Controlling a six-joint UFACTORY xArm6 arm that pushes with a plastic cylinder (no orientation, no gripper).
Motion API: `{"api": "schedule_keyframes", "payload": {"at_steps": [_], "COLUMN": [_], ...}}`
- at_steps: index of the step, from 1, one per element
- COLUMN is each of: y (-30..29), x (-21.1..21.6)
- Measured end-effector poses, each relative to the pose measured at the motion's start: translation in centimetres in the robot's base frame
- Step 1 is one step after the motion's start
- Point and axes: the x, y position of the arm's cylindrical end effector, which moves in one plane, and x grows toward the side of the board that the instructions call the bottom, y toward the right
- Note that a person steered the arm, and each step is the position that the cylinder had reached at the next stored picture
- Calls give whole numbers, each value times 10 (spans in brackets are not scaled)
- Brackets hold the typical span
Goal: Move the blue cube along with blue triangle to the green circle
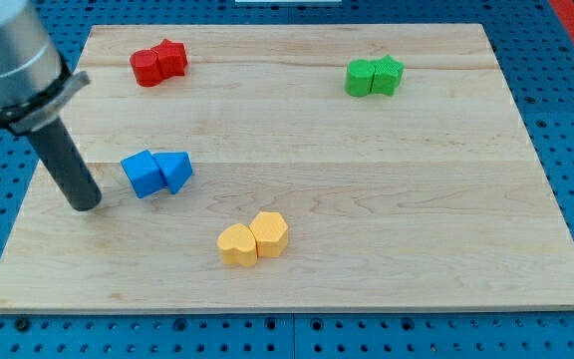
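Resting on the pale wooden desk [387, 229] just left of the touching blue cube [143, 174] and blue triangle [176, 171], my tip [87, 204] — a bare rod end effector, nothing gripped — risks an off-centre push. That could split the pair or swing them short of the green circle [359, 78] — well apart, upper right, against a green star [388, 75].

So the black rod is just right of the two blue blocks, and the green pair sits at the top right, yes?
Not quite. In the camera view my tip stands to the left of the blue cube and blue triangle, not their right. The green circle and green star are indeed at the top right.
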Motion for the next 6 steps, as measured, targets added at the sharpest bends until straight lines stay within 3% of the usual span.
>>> {"api": "schedule_keyframes", "payload": {"at_steps": [3, 6], "y": [21, 121], "x": [-16, -20]}}
